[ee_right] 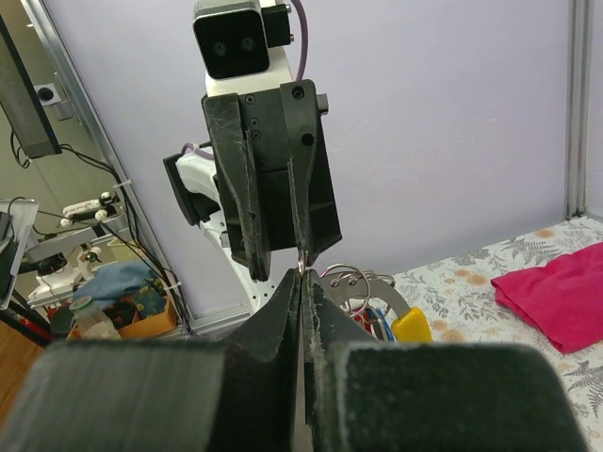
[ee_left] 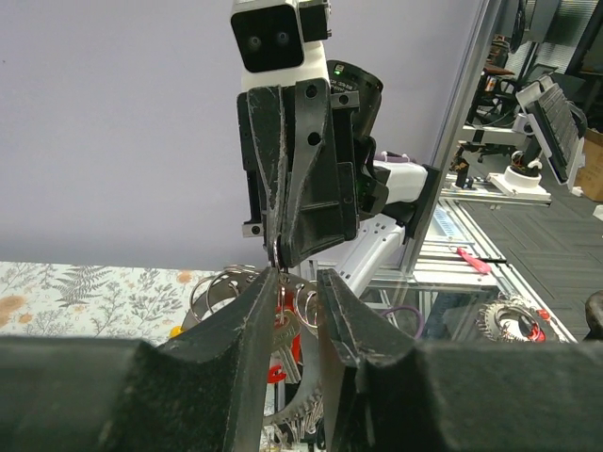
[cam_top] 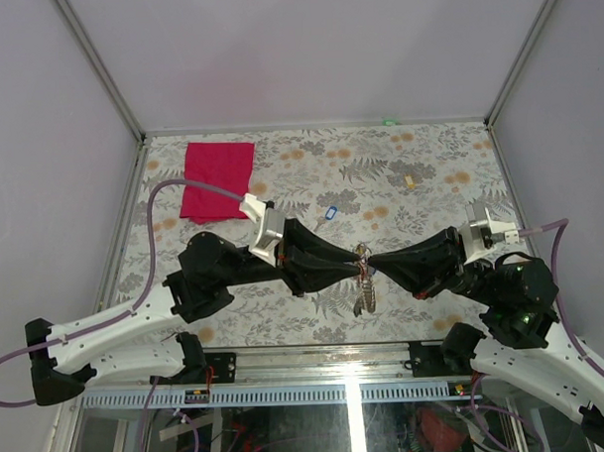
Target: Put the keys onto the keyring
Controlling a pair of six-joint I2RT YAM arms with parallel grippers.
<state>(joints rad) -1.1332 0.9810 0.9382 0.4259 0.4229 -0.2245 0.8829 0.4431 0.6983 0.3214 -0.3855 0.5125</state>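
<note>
My two grippers meet tip to tip above the middle of the table. The right gripper [cam_top: 373,262] [ee_right: 302,275] is shut on the thin wire of the keyring [ee_right: 350,279], which hangs between the arms with its strap [cam_top: 365,301] dangling. The left gripper [cam_top: 354,264] [ee_left: 297,275] stands partly open. A silver key with a red tag [ee_left: 283,330] hangs in its gap and does not fill it. A yellow-tagged key [ee_right: 411,325] hangs on the same bunch. One blue-tagged key [cam_top: 330,213] lies loose on the table behind the grippers.
A red cloth [cam_top: 218,179] lies at the back left of the flowered table. A small yellow key tag lies at the back right. White walls and metal posts close in the table's back and sides.
</note>
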